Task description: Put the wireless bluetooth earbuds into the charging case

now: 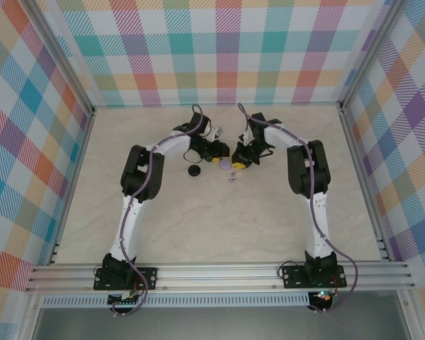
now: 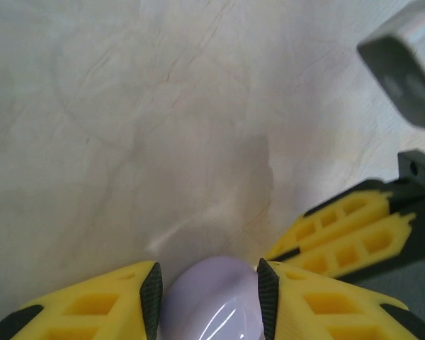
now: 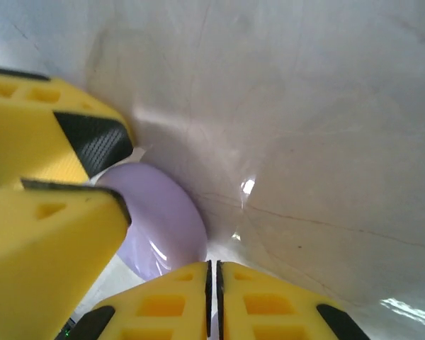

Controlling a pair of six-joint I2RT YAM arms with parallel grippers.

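**Top view.** Both arms reach to the middle of the table (image 1: 283,234), well away from their bases. The left gripper (image 1: 219,160) and right gripper (image 1: 238,161) meet nose to nose at the lavender case (image 1: 227,163). Two tiny lavender earbuds (image 1: 231,178) lie loose on the table just on the near side of the case, apart from it. A black disc (image 1: 194,171) lies to their left, near the left arm. I cannot tell if it is a second case.

**Left wrist view.** The left fingers (image 2: 151,301) are clamped on the case, one black pad against each side of its smooth domed shell. The case sits low between them, over bare table. The right gripper's yellow fingers show at the right edge, close by.

**Right wrist view.** The right fingers (image 3: 173,308) are closed pad to pad, with only a hairline between them. I see nothing held there. Their tips sit just beside the near edge of the case, and the left gripper's fingers flank the case on the left.

**Finding.** I judge the task to be at an early stage. The case is held steady, but it looks shut, and I see no open lid or socket. No earbud is inside it as far as the pictures show. What is left is to open the case, pick up each earbud and seat it.
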